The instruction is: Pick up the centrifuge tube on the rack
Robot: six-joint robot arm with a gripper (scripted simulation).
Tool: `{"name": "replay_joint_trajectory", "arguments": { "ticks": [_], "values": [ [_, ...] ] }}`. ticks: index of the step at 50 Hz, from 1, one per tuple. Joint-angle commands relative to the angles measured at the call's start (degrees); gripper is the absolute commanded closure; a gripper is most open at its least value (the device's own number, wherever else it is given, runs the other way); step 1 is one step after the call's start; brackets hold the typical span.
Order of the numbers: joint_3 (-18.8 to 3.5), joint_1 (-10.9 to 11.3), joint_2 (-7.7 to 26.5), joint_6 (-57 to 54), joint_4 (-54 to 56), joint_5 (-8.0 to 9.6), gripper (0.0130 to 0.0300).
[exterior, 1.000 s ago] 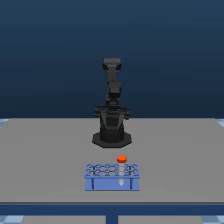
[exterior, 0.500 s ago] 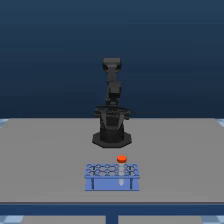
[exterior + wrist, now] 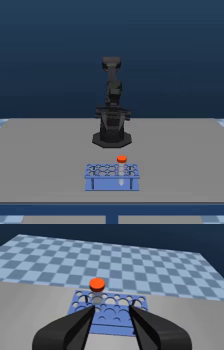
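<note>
Approach step, nothing grasped: gripper (image 3: 111, 307) jaws apart and empty, well above the blue rack (image 3: 111, 176) holding the orange-capped centrifuge tube (image 3: 96, 286) upright in what looks like a far-row hole; next, descend and straddle the cap.

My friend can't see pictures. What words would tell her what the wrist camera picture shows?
Two dark gripper fingers spread open above a blue rack full of round holes. One tube with an orange-red cap stands in the rack on a grey table, with blue checkered floor beyond.
</note>
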Motion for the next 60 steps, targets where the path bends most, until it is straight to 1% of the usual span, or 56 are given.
{"name": "replay_joint_trajectory", "arguments": {
  "ticks": [1, 5, 8, 10, 13, 15, 18, 20, 23, 25, 28, 30, 31, 32, 33, 35, 36, 37, 38, 40, 41, 42, 43, 45, 46, 47, 48, 50, 51, 52, 53, 55, 56, 57, 58, 60],
  "values": [
    [-0.44, 0.55, 0.97, -4.87, 4.34, -0.70, 0.0130],
    [-0.67, 0.75, 1.49, -6.56, 6.21, -0.91, 0.0130],
    [-1.15, 1.15, 2.55, -9.61, 9.61, -1.35, 0.0130],
    [-1.15, 1.15, 2.55, -9.61, 9.61, -1.35, 0.0130],
    [-1.68, 1.55, 3.68, -12.21, 12.58, -1.79, 0.0130],
    [-1.68, 1.55, 3.68, -12.21, 12.58, -1.79, 0.0130],
    [-2.26, 1.95, 4.87, -14.36, 15.13, -2.24, 0.0130],
    [-2.26, 1.95, 4.87, -14.36, 15.13, -2.24, 0.0130],
    [-2.92, 2.37, 6.19, -16.06, 17.28, -2.70, 0.0130],
    [-2.92, 2.37, 6.19, -16.06, 17.28, -2.70, 0.0130],
    [-3.73, 2.82, 7.71, -17.33, 19.06, -3.19, 0.0130],
    [-3.73, 2.82, 7.71, -17.33, 19.06, -3.19, 0.0130],
    [-4.21, 3.07, 8.59, -17.80, 19.82, -3.45, 0.0130],
    [-4.21, 3.07, 8.59, -17.80, 19.82, -3.45, 0.0130],
    [-4.78, 3.34, 9.59, -18.16, 20.51, -3.73, 0.0130],
    [-4.78, 3.34, 9.59, -18.16, 20.51, -3.73, 0.0130],
    [-5.43, 3.62, 10.71, -18.43, 21.16, -4.02, 0.0130],
    [-5.43, 3.62, 10.71, -18.43, 21.16, -4.02, 0.0130],
    [-6.16, 3.92, 11.91, -18.68, 21.81, -4.29, 0.0130],
    [-6.16, 3.92, 11.91, -18.68, 21.81, -4.29, 0.0130],
    [-6.89, 4.19, 13.07, -19.01, 22.53, -4.52, 0.0130],
    [-6.89, 4.19, 13.07, -19.01, 22.53, -4.52, 0.0130],
    [-7.62, 4.44, 14.20, -19.45, 23.34, -4.72, 0.0130],
    [-7.62, 4.44, 14.20, -19.45, 23.34, -4.72, 0.0130],
    [-8.39, 4.69, 15.35, -19.98, 24.27, -4.88, 0.0130],
    [-8.39, 4.69, 15.35, -19.98, 24.27, -4.88, 0.0130],
    [-9.21, 4.93, 16.54, -20.61, 25.28, -5.03, 0.0130],
    [-9.21, 4.93, 16.54, -20.61, 25.28, -5.03, 0.0130],
    [-10.08, 5.17, 17.78, -21.30, 26.40, -5.15, 0.0130],
    [-10.08, 5.17, 17.78, -21.30, 26.40, -5.15, 0.0130],
    [-11.05, 5.42, 19.11, -22.05, 27.59, -5.25, 0.0130],
    [-11.05, 5.42, 19.11, -22.05, 27.59, -5.25, 0.0130],
    [-12.05, 5.66, 20.46, -22.80, 28.79, -5.32, 0.0130],
    [-12.05, 5.66, 20.46, -22.80, 28.79, -5.32, 0.0130],
    [-13.03, 5.87, 21.73, -23.57, 29.99, -5.35, 0.0130],
    [-13.03, 5.87, 21.73, -23.57, 29.99, -5.35, 0.0130]
  ]
}}
